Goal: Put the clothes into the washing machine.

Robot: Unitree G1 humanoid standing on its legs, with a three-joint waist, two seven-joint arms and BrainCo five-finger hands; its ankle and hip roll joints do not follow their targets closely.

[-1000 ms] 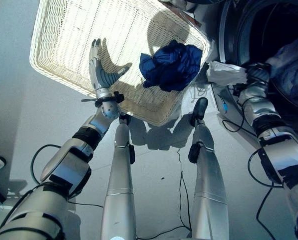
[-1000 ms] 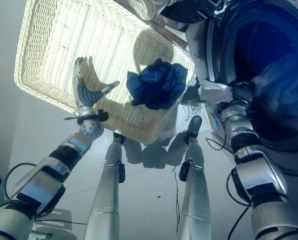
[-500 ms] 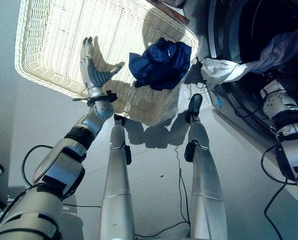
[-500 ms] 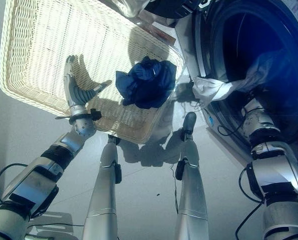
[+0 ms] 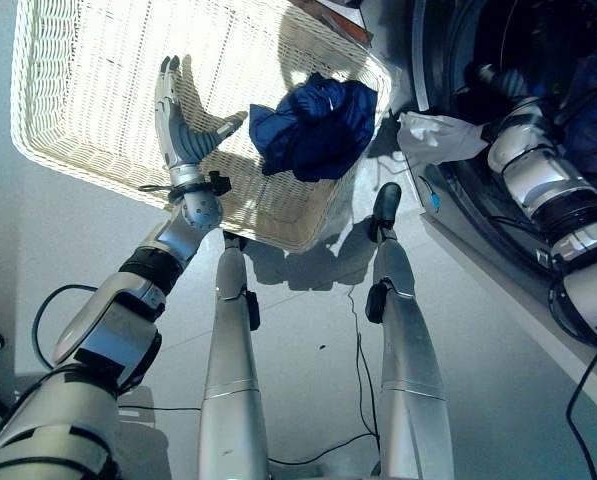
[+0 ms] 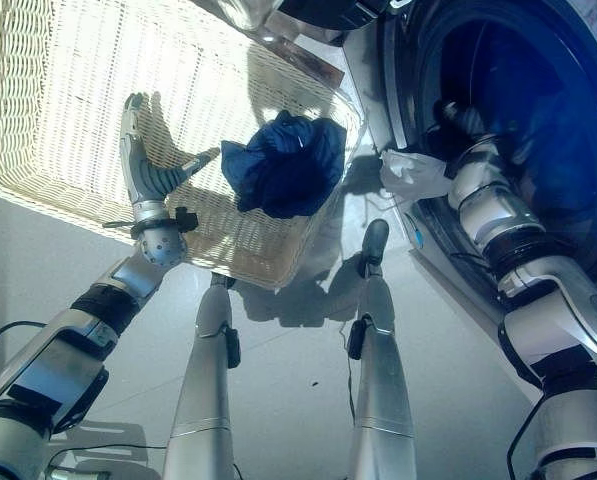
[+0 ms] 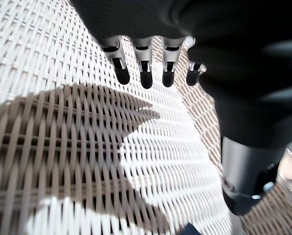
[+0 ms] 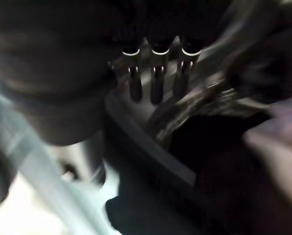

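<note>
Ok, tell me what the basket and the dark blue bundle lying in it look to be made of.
The basket looks like woven wicker or rattan with a pale cream, matt finish: the left wrist view shows ribs with strands passing over and under them, though plastic imitation cannot be ruled out. The dark blue bundle looks like soft cloth, probably a light knit or cotton: it lies crumpled in loose folds without shine.
</note>
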